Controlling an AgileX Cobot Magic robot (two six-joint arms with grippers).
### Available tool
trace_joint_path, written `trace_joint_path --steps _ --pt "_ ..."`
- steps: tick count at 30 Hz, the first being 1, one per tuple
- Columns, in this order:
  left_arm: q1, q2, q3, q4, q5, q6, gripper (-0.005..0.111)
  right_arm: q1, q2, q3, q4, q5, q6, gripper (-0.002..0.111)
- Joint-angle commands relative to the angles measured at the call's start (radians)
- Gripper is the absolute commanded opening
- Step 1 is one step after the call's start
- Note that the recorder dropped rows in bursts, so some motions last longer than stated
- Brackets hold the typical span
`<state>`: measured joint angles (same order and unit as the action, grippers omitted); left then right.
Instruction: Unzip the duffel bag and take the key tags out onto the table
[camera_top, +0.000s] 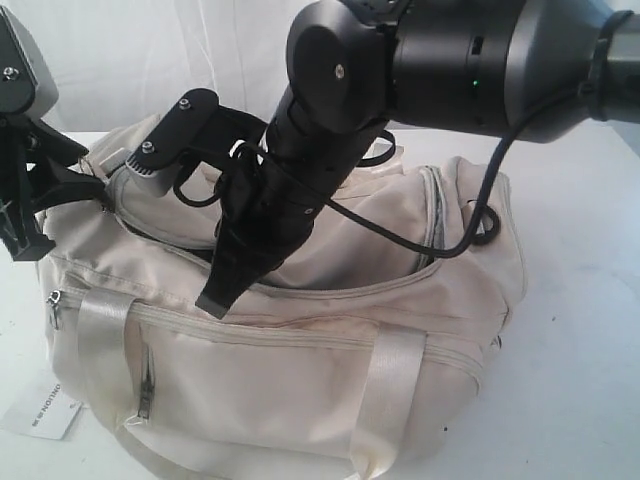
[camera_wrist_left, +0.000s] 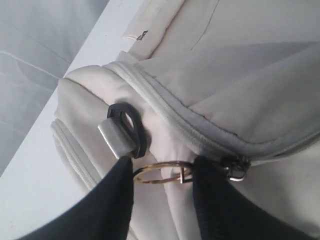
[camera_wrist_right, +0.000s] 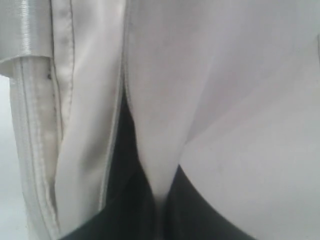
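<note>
Pinches a fold of cream cloth on top of the duffel bag with the right gripper, jaws closed tight on it. Straddles a brass-coloured ring at the bag's left end with the left gripper, fingers standing apart on either side; cannot tell clamped from merely touching. Risks skating off so thin and loose a ring at the first pull, or tipping it flat against the cloth. Risks hooking the black D-ring just beside it instead, and so dragging the whole bag rather than the zip pull close by on the ring's other side. Cannot make out any link between ring and pull. Leans on the right-hand pinch for bracing: with too little cloth caught there, likely to lose it and send the bag sliding over the table, left end near the table's edge, back toward the far edge. Shows no key tags in any view; presumably inside, behind a zip open along the run visible by the left gripper.
</note>
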<state>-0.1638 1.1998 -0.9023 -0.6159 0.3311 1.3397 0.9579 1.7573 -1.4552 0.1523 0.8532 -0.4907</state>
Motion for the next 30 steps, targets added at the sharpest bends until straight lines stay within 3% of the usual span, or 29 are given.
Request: trace_joint_path --steps 1,7,12,17,30 --pt "0.001 0.004 0.005 -0.035 0.004 -0.01 0.0 0.0 -0.01 0.003 0.011 0.066 -0.001 0.0" --pt "0.001 -0.018 0.005 -0.035 0.189 -0.01 0.0 0.0 -0.01 0.001 0.002 0.027 -0.011 0.006" --pt "0.001 -0.066 -0.022 -0.035 0.282 -0.01 0.0 0.0 -0.01 0.001 0.019 0.02 -0.053 0.034" --pt "0.001 -0.095 -0.029 -0.035 0.289 -0.01 0.0 0.0 -0.021 0.0 0.022 -0.013 -0.082 0.059" --pt "0.001 -0.154 -0.029 -0.035 0.225 -0.029 0.0 0.012 -0.052 0.0 0.304 -0.132 -0.294 0.06"
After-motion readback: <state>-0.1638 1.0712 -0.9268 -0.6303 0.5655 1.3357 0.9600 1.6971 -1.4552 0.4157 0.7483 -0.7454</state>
